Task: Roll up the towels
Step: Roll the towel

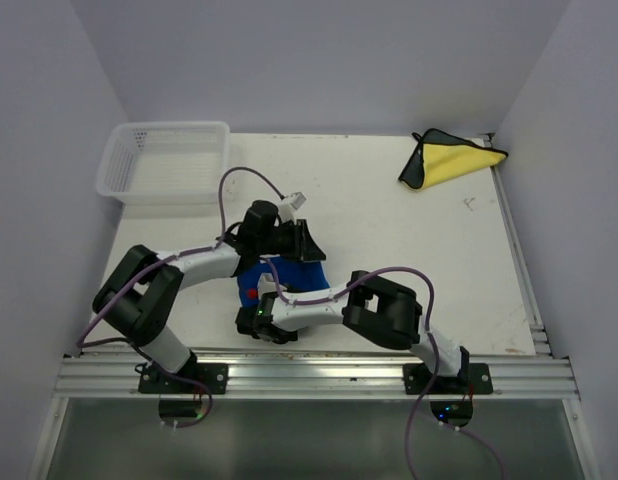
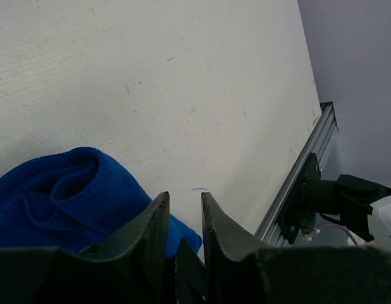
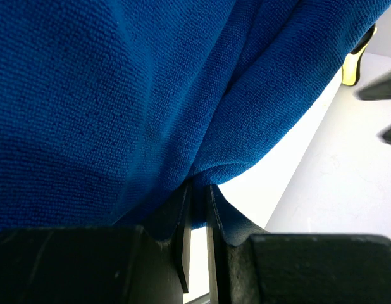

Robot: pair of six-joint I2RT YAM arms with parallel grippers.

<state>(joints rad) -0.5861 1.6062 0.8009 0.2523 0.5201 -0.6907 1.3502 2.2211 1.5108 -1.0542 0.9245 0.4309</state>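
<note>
- Top view: a blue towel (image 1: 257, 282) lies bunched on the white table (image 1: 409, 250), near the front edge and between the two arms.
- The left gripper (image 1: 305, 243) sits at the towel's far side, and the right gripper (image 1: 254, 318) at its near side, with the right arm folded back toward it.
- Both hide most of the cloth, and their fingers cannot be made out from here.
- A white basket (image 1: 164, 160) stands at the far left corner. A yellow and black towel (image 1: 449, 158) lies folded at the far right corner, well apart from the arms.
- Left wrist view: the left gripper (image 2: 185, 197) has its fingers (image 2: 156, 221) drawn close, with a slim gap between them.
- The blue towel (image 2: 56, 196) is heaped to the left, and one edge runs under the fingers. I cannot tell whether they pinch it.
- The table (image 2: 151, 76) stretches beyond to a metal rail (image 2: 303, 164).
- Right wrist view: the blue towel (image 3: 119, 95) fills about half the picture.
- The right gripper (image 3: 197, 187) is clamped on a fold of it, and the cloth drapes up from between the tips.
</note>
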